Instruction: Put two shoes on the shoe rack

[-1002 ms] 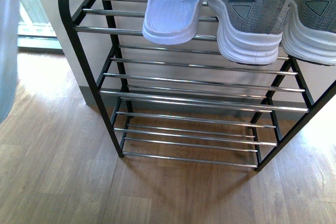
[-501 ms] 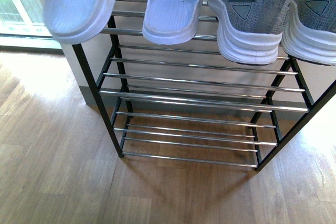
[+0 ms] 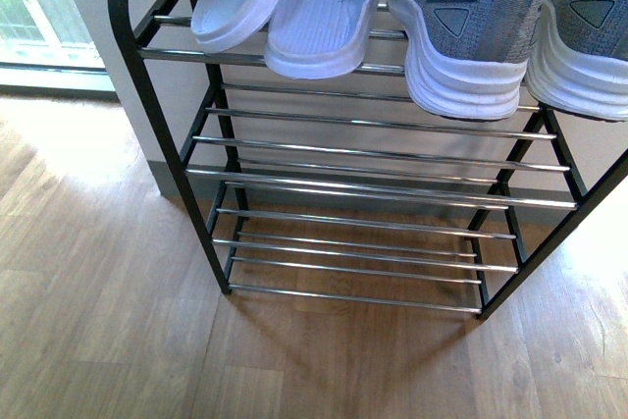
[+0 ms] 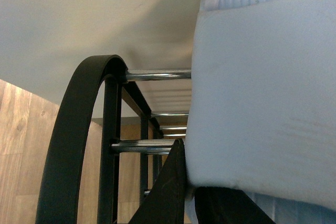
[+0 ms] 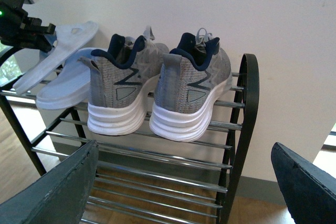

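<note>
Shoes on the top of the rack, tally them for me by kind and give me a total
Grey sneakers: 2, one and the other
Pale blue slides: 2, one lying on the bars, one tilted in the left gripper
Total: 4

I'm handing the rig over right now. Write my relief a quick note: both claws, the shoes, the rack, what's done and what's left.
Left claw: shut on the second blue slide, held tilted over the top tier of the shoe rack, overlapping the first slide.
Right claw: open, empty, backed off in front of the rack.
Done: both grey sneakers and the first blue slide sit on the top tier.
Left: lower the held slide flat onto the bars beside its mate, release, withdraw the left arm.
</note>
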Controlling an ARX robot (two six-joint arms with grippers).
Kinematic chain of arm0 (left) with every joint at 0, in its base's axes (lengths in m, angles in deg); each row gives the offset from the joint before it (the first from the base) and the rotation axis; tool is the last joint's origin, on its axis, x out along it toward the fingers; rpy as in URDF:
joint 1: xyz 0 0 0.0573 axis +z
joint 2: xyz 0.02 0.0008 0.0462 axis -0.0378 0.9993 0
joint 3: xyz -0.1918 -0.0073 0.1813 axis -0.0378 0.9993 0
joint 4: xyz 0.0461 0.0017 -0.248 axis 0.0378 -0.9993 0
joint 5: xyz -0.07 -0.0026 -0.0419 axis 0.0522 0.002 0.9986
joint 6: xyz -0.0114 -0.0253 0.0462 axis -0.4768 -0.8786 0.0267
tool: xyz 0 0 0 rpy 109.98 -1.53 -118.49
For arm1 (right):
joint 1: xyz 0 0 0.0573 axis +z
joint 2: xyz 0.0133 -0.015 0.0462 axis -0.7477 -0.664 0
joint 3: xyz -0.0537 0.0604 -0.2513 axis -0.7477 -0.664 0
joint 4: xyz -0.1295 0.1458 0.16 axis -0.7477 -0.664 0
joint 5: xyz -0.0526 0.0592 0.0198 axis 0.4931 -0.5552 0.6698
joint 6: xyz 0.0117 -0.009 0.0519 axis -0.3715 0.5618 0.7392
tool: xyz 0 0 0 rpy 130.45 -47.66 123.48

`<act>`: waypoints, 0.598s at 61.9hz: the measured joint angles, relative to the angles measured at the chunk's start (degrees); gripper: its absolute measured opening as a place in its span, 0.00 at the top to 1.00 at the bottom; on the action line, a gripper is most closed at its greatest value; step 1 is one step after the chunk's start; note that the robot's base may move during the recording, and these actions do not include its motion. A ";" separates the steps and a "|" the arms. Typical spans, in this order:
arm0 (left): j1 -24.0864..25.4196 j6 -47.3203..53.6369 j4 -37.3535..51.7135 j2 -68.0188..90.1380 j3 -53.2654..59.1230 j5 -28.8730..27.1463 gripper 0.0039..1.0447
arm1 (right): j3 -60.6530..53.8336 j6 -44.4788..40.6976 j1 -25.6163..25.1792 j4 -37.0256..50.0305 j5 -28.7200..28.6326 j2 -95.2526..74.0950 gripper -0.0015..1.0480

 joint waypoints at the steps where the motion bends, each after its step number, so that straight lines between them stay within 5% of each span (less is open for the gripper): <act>1: 0.00 0.02 -0.24 0.28 -0.26 -0.11 0.98 | 0.00 0.00 0.00 0.00 0.00 0.00 0.09; 37: 0.81 5.81 -1.66 -1.07 -0.26 -8.90 0.98 | 0.00 0.00 0.00 0.00 0.00 0.00 0.09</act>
